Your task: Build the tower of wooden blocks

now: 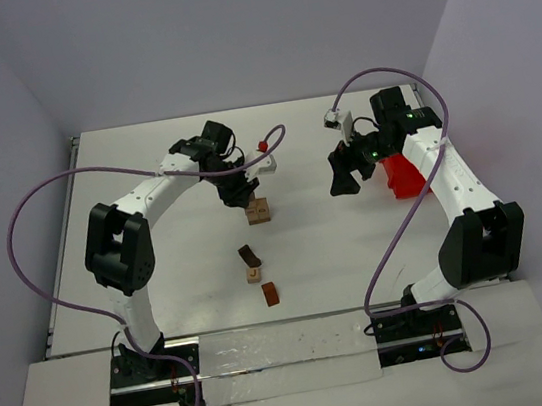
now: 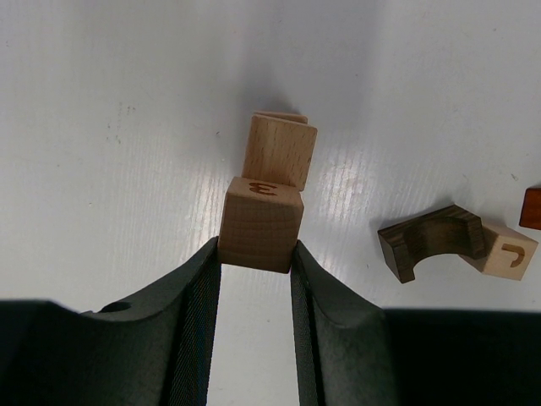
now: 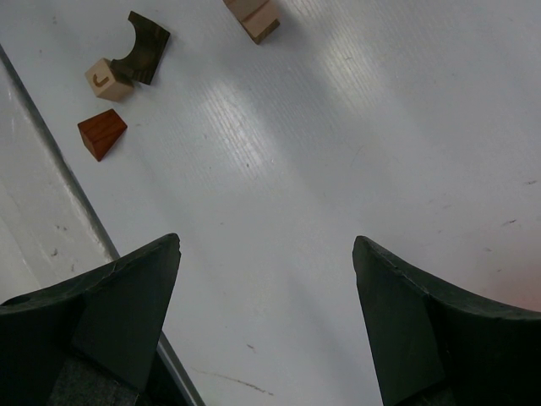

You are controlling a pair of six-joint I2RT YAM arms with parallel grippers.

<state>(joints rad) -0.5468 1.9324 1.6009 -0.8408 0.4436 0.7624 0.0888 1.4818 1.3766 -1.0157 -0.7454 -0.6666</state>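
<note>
In the left wrist view my left gripper (image 2: pixel 256 255) is shut on a light tan cube (image 2: pixel 260 222) with a burnt letter on its top face. The cube is pinched at the fingertips. Just beyond it stand stacked tan blocks (image 2: pixel 281 150), the start of the wood block tower (image 1: pixel 259 210). Whether the held cube touches them I cannot tell. A dark brown arch block (image 2: pixel 433 241), a small lettered tan cube (image 2: pixel 510 254) and a reddish-brown piece (image 1: pixel 271 294) lie loose nearer the arms. My right gripper (image 1: pixel 343 175) hovers open over bare table, holding nothing.
A red plastic bin (image 1: pixel 403 174) sits at the right, beside the right arm. The right wrist view shows the arch block (image 3: pixel 144 38), the lettered cube (image 3: pixel 106 79) and a reddish wedge (image 3: pixel 101 134) far off, near the table's edge strip (image 3: pixel 59 161).
</note>
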